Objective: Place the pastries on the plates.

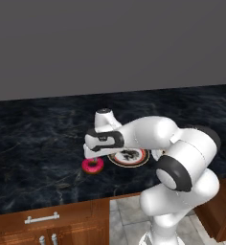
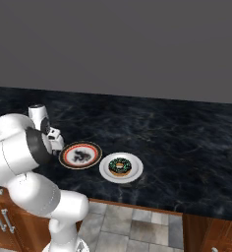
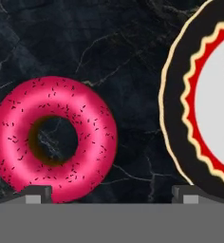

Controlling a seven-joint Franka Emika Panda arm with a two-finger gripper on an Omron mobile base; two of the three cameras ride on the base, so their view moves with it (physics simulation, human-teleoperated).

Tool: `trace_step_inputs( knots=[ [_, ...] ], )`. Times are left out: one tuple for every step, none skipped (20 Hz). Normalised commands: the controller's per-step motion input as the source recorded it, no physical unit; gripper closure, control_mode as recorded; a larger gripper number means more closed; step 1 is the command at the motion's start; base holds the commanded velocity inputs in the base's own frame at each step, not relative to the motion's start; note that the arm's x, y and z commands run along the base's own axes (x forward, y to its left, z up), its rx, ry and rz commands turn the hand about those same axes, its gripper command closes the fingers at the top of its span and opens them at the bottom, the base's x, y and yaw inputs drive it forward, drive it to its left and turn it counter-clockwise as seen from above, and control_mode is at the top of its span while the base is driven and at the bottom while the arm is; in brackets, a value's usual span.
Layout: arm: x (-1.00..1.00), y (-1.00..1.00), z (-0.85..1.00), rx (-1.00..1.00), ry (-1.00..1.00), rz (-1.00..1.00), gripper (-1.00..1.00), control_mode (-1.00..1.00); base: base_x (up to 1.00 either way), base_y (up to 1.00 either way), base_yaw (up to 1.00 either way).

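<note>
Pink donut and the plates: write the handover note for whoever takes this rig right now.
Gripper: open, empty, low over the counter, its fingertips apart, one by the pink donut, one by the patterned plate.
Pink donut: on the counter, beside the patterned plate, not touching it.
Chocolate donut: on the white plate. Done.
Patterned plate: holds no pastry.
Left: grasp the pink donut, set it on the patterned plate.
</note>
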Motion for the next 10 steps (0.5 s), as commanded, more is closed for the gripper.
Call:
trace_step_inputs(
  knots=[
    [0.26,0.05,-0.28,0.0,0.0,0.0,-1.0,-1.0,0.0,0.0,0.0],
    [0.2,0.07,-0.24,0.0,0.0,0.0,-1.0,-1.0,0.0,0.0,0.0],
    [0.22,0.06,-0.24,0.0,0.0,0.0,-1.0,-1.0,0.0,0.0,0.0],
    [0.15,0.12,-0.2,0.0,0.0,0.0,-1.0,-1.0,0.0,0.0,0.0],
    [0.19,0.11,-0.21,0.0,0.0,0.0,-1.0,-1.0,0.0,0.0,0.0],
    [0.11,0.1,-0.12,0.0,0.01,0.0,-1.0,-1.0,0.0,0.0,0.0],
    [0.11,0.14,-0.18,0.0,0.0,0.0,-1.0,-1.0,0.0,0.0,0.0],
    [0.14,0.06,-0.15,0.0,0.02,0.0,-1.0,-1.0,0.0,0.0,0.0],
    [0.07,0.09,-0.19,0.0,0.0,0.0,-1.0,-1.0,0.0,0.0,0.0],
    [0.09,0.07,-0.14,0.0,0.02,0.0,-1.0,-1.0,0.0,0.0,0.0]
  ],
)
